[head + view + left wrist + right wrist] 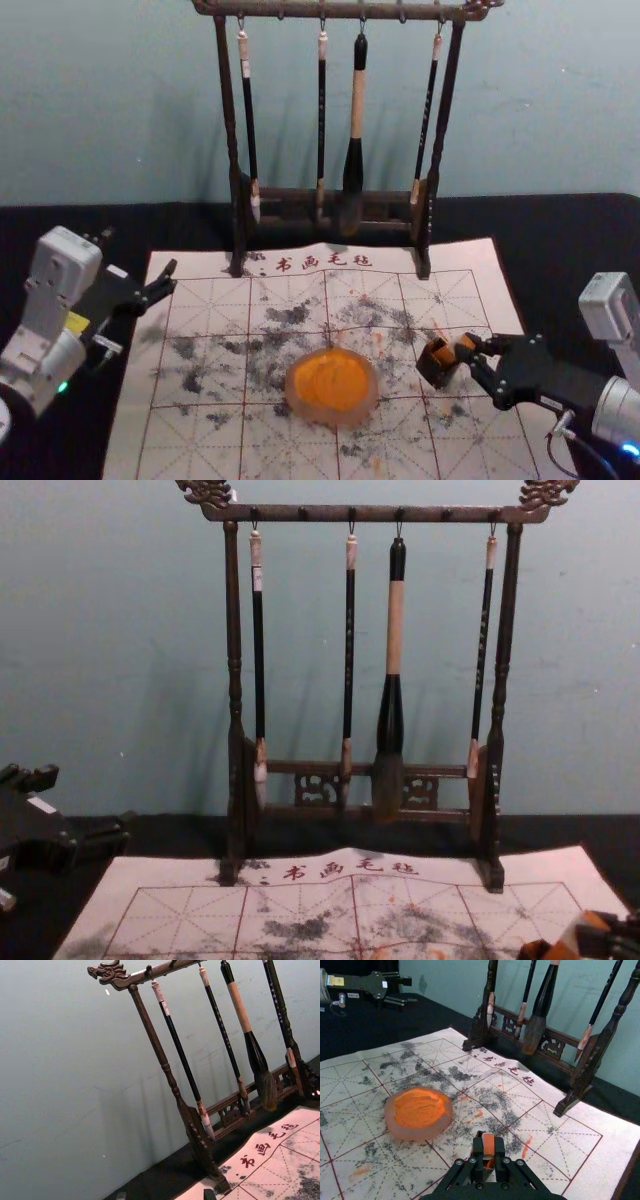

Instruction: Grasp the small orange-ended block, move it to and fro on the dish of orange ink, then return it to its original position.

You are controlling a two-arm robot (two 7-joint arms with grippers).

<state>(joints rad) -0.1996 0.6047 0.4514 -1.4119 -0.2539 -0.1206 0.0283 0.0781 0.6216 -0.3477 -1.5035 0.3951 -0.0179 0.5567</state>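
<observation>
Block (489, 1144) clasped for inking
Right gripper (469, 352) pinches it at the dark box (433, 366), right of the ink dish (334, 417), likely keeping one end free; left gripper (171, 277) idle, fingers parted.

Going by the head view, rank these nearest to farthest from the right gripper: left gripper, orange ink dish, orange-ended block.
1. Orange-ended block, held in the right gripper.
2. Orange ink dish, leftward on the mat.
3. Left gripper, by the mat's left edge.

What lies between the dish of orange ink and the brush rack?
No objects: the head view shows just calligraphy mat, with dark smudges and red characters.
</observation>
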